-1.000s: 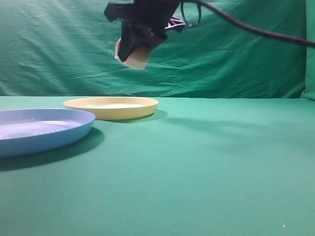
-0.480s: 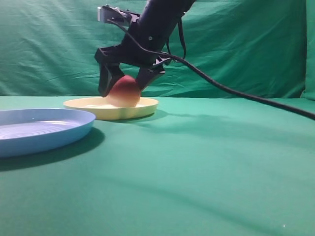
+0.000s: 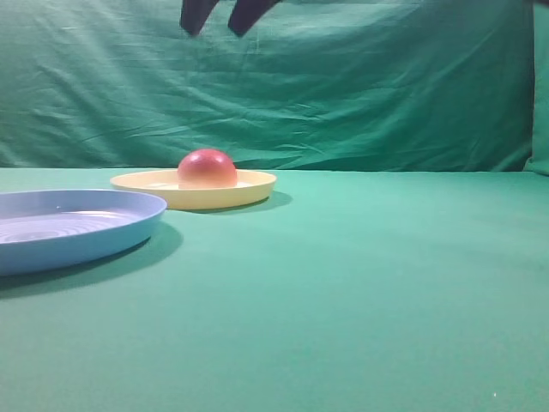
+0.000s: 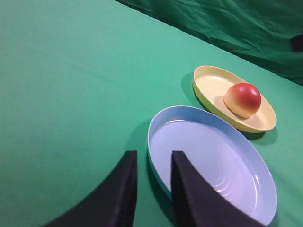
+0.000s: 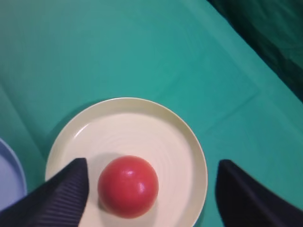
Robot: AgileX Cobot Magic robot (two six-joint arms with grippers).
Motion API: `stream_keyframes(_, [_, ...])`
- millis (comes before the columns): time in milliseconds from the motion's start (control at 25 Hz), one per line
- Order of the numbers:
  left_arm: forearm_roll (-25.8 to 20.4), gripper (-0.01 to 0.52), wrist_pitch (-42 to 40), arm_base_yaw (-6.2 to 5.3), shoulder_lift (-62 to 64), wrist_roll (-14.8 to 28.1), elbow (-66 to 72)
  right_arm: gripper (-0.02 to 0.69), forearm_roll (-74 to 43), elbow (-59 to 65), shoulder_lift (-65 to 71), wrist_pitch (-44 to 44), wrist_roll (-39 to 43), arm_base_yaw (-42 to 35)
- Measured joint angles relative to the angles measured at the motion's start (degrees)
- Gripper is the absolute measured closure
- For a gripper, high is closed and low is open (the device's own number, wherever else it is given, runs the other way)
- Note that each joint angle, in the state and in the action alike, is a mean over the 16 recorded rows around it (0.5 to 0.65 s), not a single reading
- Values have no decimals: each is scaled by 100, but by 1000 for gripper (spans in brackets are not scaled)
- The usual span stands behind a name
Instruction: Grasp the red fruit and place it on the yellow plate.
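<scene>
The red fruit (image 3: 207, 167) rests upright on the yellow plate (image 3: 249, 190), near the plate's middle. High above it, my right gripper (image 3: 221, 15) shows only its two dark fingertips at the top edge, apart and holding nothing. In the right wrist view the fruit (image 5: 128, 185) lies on the plate (image 5: 142, 123) far below the open gripper (image 5: 151, 163), nearer its left finger. From the left wrist view, fruit (image 4: 243, 99) and yellow plate (image 4: 208, 82) sit far off. My left gripper (image 4: 154, 158) has a narrow empty gap between its fingers.
A light blue plate (image 3: 77, 232) lies at the left, in front of the yellow one, and my left gripper hovers over its near rim (image 4: 156, 165). A green cloth covers the table (image 3: 369, 292) and hangs as a backdrop.
My right gripper lowered the fruit onto the yellow plate, let go of it and rose to the top of the view. The fruit now sits free on the plate.
</scene>
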Motion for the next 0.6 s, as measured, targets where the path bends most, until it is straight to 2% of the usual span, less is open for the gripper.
stream_keyframes(120, [0, 357, 0, 0, 0, 0, 0, 630, -35, 117, -521, 377, 290, 0])
stream_keyframes(200, [0, 357, 0, 0, 0, 0, 0, 655, -53, 348, -931, 482, 433, 0])
stream_keyframes(360, [0, 357, 0, 0, 0, 0, 0, 665, -64, 1154, -1878, 309, 586, 0])
stream_keyframes(600, [0, 357, 0, 0, 0, 0, 0, 665, -49, 3159, -3643, -572, 633, 0])
